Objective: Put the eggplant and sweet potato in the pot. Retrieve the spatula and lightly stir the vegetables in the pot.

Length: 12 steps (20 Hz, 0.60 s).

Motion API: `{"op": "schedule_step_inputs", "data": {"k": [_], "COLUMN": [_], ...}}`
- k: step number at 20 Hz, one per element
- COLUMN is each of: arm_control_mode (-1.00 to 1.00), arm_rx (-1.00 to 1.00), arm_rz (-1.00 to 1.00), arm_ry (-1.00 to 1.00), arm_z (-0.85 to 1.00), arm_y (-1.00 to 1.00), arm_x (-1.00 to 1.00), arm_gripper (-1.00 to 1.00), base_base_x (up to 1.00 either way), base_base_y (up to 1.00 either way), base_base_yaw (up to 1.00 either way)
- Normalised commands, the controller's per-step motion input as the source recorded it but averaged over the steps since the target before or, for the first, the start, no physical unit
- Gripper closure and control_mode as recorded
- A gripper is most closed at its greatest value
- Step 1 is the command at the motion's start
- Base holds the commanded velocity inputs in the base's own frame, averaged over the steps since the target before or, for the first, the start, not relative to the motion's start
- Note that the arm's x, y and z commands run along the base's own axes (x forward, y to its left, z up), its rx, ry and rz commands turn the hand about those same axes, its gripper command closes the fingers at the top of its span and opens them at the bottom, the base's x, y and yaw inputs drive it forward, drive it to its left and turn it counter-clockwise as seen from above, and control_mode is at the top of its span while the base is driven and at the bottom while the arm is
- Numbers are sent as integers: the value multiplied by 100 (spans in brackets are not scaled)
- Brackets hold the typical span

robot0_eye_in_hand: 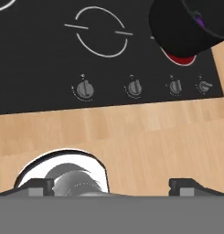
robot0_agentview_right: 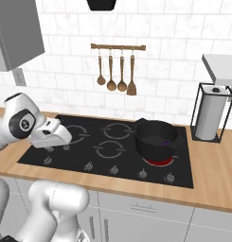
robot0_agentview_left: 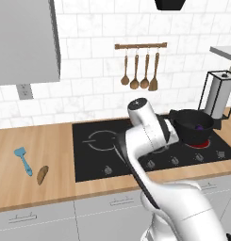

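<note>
Sweet potato (robot0_agentview_left: 42, 175) is seen lying far left on the surface, away from the pot (robot0_agentview_left: 194, 127); fingers (robot0_eye_in_hand: 111, 185) are spread, empty.

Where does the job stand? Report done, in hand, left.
Done: the eggplant lies in the pot on the glowing burner. In hand: nothing; the fingers stand apart over the counter. Left: the sweet potato and spatula lie on the counter, so loading and stirring remain.
</note>
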Motion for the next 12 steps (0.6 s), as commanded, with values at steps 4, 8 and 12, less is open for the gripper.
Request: {"op": "schedule_step_inputs", "data": {"k": [4,8,12], "arm_control_mode": [-100,-100,-100], "arm_rx": [0,0,0], "arm_rz": [7,5,4], "arm_ry": [11,10,6], "arm_z": [0,0,0], "arm_y": [100,100,100], "arm_x": [0,0,0], "arm_gripper": [-100,-100,-100], "base_base_x": [0,0,0], "base_base_y": [0,0,0], "base_base_yaw": [0,0,0]}}
